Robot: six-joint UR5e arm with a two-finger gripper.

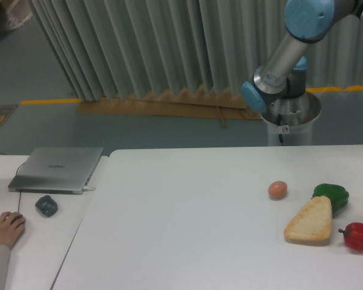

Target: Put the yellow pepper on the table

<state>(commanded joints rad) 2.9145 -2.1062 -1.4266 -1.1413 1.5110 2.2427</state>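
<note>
The yellow pepper does not show in this view. The white table (187, 223) fills the lower part of the frame. Only the arm's upper links and blue joints (272, 75) show at the top right. The gripper is out of view beyond the frame edge.
At the table's right lie an egg (277, 190), a green pepper (331, 196), a wedge of bread (310, 222) and a red pepper (359, 235). On the smaller desk at left are a closed laptop (57, 169), a dark object (46, 205) and a person's hand (6, 228).
</note>
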